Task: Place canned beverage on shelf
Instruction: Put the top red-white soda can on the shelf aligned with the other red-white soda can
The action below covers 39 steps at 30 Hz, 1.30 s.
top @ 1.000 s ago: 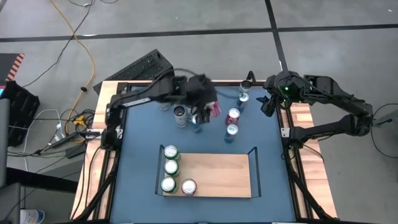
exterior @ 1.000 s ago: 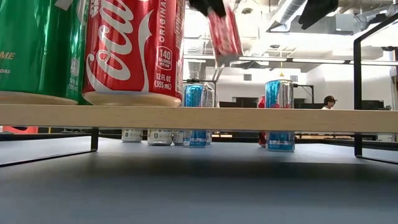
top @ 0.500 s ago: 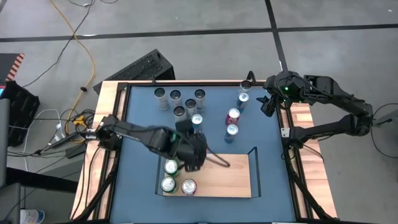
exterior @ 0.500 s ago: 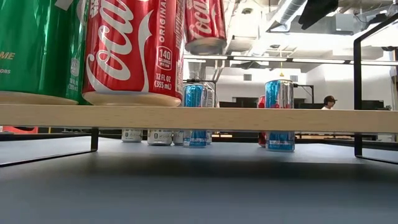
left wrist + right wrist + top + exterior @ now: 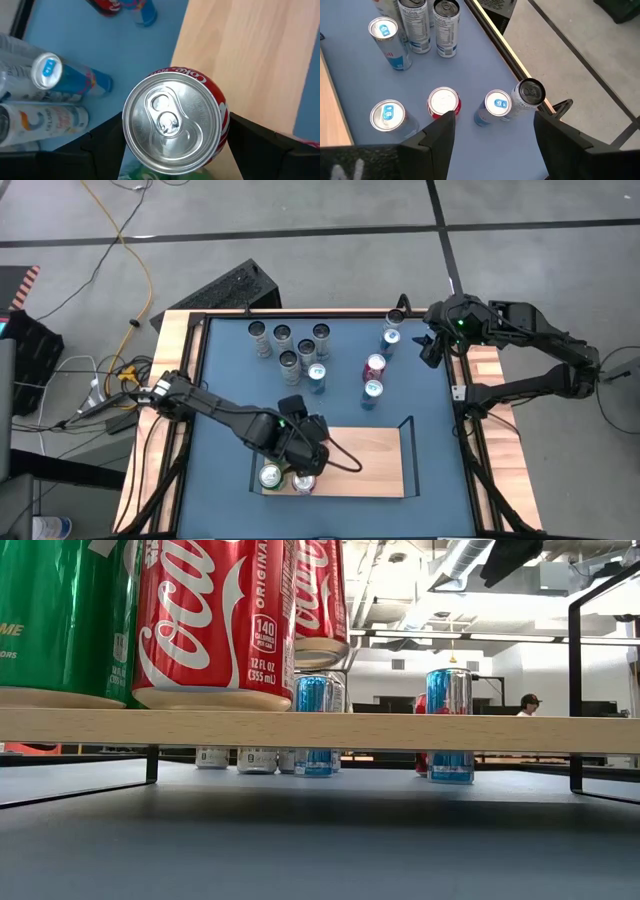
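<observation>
Left gripper (image 5: 298,448) holding red can (image 5: 175,124) just above shelf (image 5: 365,463) left end

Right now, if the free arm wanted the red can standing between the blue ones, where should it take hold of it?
Probably its upper wall, from straight above. The red can stands upright in a row with blue cans either side, so the open right gripper should close across the row, on the free sides. The left gripper holds a cola can.
</observation>
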Available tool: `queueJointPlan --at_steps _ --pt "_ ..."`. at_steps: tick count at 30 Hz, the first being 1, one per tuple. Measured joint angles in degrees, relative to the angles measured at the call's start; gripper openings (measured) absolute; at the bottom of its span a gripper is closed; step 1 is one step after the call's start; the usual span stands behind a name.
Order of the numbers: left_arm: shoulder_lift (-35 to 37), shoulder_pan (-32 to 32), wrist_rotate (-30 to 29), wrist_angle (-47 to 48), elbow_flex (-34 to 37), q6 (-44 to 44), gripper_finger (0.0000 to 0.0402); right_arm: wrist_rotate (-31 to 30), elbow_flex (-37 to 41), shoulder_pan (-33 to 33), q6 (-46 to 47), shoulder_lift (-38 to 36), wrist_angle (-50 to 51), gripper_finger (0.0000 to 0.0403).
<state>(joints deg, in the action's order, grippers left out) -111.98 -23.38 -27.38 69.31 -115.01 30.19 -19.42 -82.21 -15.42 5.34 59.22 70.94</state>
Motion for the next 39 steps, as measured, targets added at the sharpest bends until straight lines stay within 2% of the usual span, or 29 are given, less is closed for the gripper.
queueJointPlan --at_steps 9,14,20,25,33,39 --pt "-0.3 -0.5 0.2 5.3 0.1 1.5 0.0284 0.0 0.0 0.0 -1.3 0.0 0.0 0.0256" --pt "-0.6 -0.7 0.6 3.0 0.7 -0.6 0.0284 0.0 0.0 0.0 -1.4 0.0 0.0 0.0256" --pt "-0.2 -0.4 4.1 -0.4 5.9 1.1 0.0284 0.0 0.0 0.0 -1.5 0.0 0.0 0.0256" --pt "0.0 -0.1 3.5 -0.7 5.8 1.4 0.0284 0.0 0.0 0.0 -1.5 0.0 0.0 0.0256" --pt "-0.1 -0.1 6.3 -0.6 5.8 2.7 0.0284 0.0 0.0 0.0 -1.5 0.0 0.0 0.0256" --pt "-0.1 -0.5 5.5 -0.3 5.8 4.2 0.0284 0.0 0.0 0.0 -2.2 0.0 0.0 0.0256"
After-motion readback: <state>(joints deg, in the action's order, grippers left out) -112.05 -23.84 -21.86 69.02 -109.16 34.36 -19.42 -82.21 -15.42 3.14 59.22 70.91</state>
